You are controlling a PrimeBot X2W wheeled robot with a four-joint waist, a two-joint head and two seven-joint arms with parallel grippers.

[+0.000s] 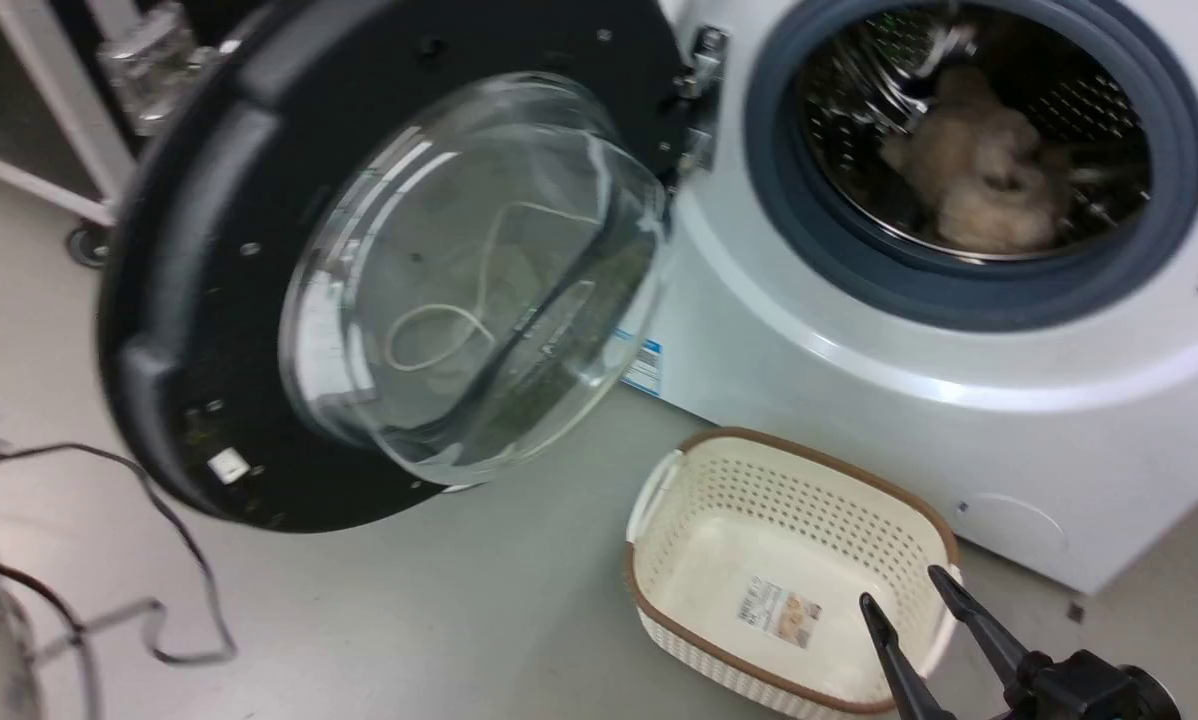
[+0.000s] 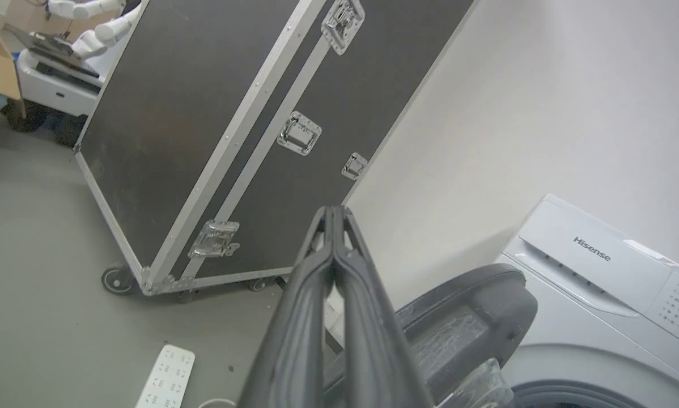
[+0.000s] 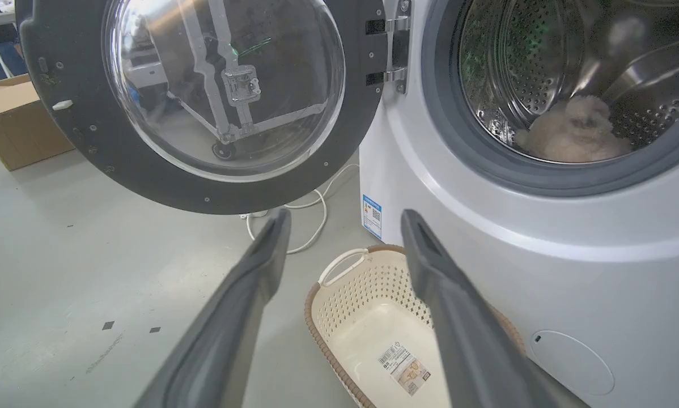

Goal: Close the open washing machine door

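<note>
Grey floor (image 1: 439, 620) all round, loose dark cable (image 1: 194, 570) at left. Nearest: right gripper (image 1: 899, 586), long dark fingers spread apart, nothing between, hovering over cream perforated plastic basket with brown rim (image 1: 809, 458). Beyond: large round glossy black washing machine door (image 1: 189, 300) with bulging clear glass bowl (image 1: 479, 290), swung wide open, left of drum opening in head view, hung on metal hinge (image 1: 704, 60). Left gripper (image 2: 334, 211) pressed together, empty, near door's upper edge. Probably stiff, fairly heavy, free-swinging; glass smooth, slippery, best avoided. Push flat on black rim far from hinge; expect firm last press to latch. Farthest: white front-loading machine (image 1: 859, 400), fluffy beige item (image 1: 979, 170) inside perforated steel drum (image 1: 859, 100).
</note>
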